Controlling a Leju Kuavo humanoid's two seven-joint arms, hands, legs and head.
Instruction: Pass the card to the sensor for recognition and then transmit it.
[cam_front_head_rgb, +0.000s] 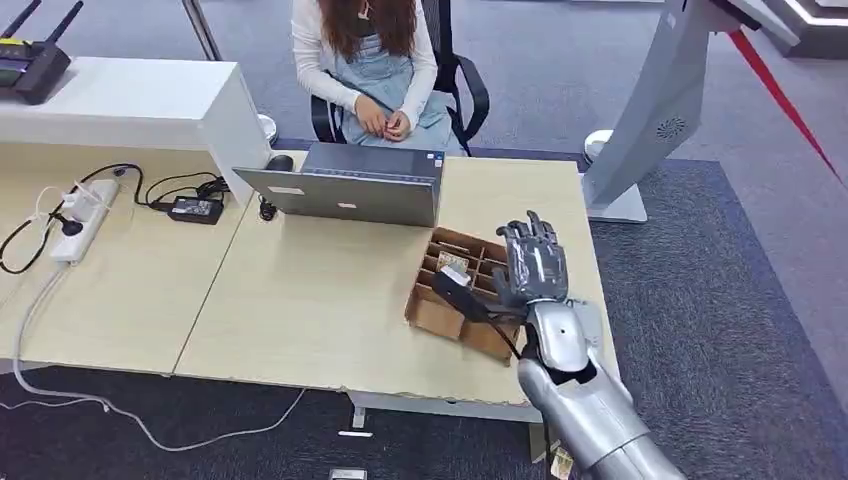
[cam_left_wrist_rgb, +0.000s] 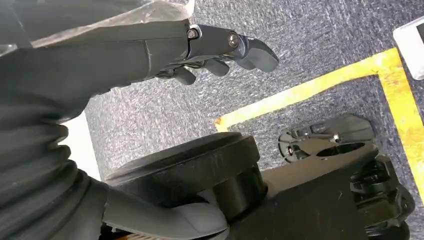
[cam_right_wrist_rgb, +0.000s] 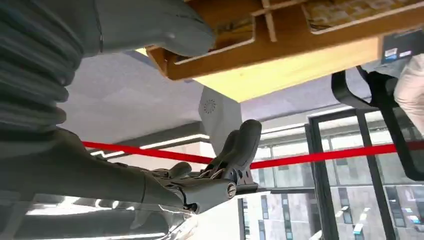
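A brown cardboard box (cam_front_head_rgb: 440, 316) with dividers stands on the wooden table near its right front corner. A patterned card (cam_front_head_rgb: 453, 262) lies in one of its far compartments. My right hand (cam_front_head_rgb: 530, 266) hovers over the box's right side, fingers spread and pointing away from me, thumb stretched over the compartments, holding nothing. In the right wrist view the thumb (cam_right_wrist_rgb: 160, 30) lies close against the box (cam_right_wrist_rgb: 280, 47), the card (cam_right_wrist_rgb: 350, 10) shows beyond it, and the dark fingers (cam_right_wrist_rgb: 235, 150) are empty. My left hand (cam_left_wrist_rgb: 200, 45) hangs over the carpet with loosely extended fingers and nothing in it.
A grey laptop (cam_front_head_rgb: 345, 190) stands behind the box, and a person (cam_front_head_rgb: 375, 60) sits beyond it with hands folded. A white kiosk stand (cam_front_head_rgb: 650, 110) rises at the table's right. A power strip (cam_front_head_rgb: 85, 220) and charger (cam_front_head_rgb: 195, 208) lie at the left. Yellow floor tape (cam_left_wrist_rgb: 310, 90) crosses the carpet.
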